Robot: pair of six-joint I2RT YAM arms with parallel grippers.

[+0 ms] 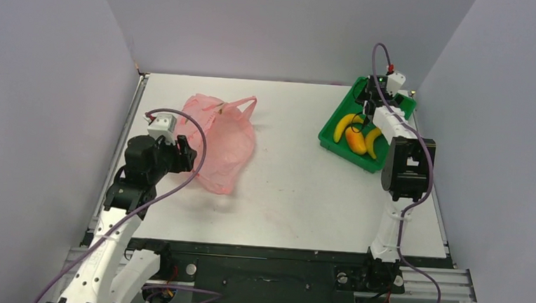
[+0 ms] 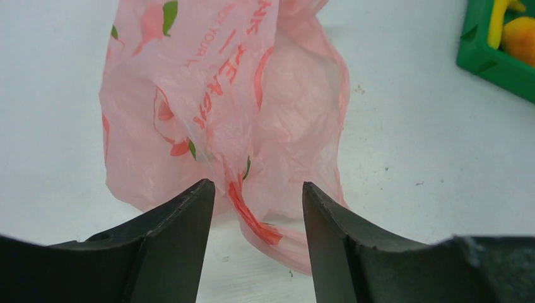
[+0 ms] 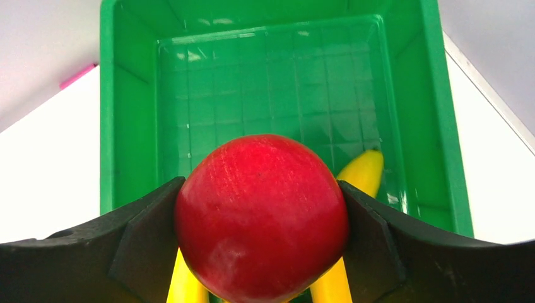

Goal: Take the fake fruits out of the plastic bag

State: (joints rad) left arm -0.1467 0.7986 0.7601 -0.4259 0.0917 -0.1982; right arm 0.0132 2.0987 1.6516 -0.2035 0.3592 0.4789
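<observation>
Thin crinkly translucent pink plastic bag [image 1: 222, 140] is lying slumped on the L part of the flat white tabletop [image 1: 298, 188], loop handles pointing twd the far wall. It's well apart from the rigid green rectangular plastic tray [image 1: 342, 152] at the far R. Can't tell whether anything is inside the bag.

L gripper [image 1: 189, 154] is sitting at the bag's near-L edge. In the L wrist view the L gripper [image 2: 258, 189] is standing moderately wide. Its black fingers [image 2: 183, 214] are flanking a twisted red-printed fold of the bag [image 2: 208, 107] w/ a gap showing on both sides, so nothing is being clamped.

R gripper [image 1: 368, 119] is hanging over the tray. In the R wrist view the R gripper [image 3: 262, 189] is holding a glossy red round plastic fruit [image 3: 262, 218]. Both fingers [image 3: 151, 221] are pressing against the fruit's sides, above the tray [image 3: 107, 95].

Three more pieces are lying together in the tray's near half. One curved yellow plastic banana [image 1: 341, 126] is on the L. An orange-yellow oval mango-like piece [image 1: 355, 140] is in the middle, touching or nearly touching both neighbours. A second yellow banana [image 1: 372, 141] is on the R. From the R wrist cam, one banana tip [image 3: 364, 169] is peeking out beside the red fruit and another yellow bit [image 3: 186, 284] is showing beneath it. The far half of the tray is showing a bare ribbed floor.
</observation>
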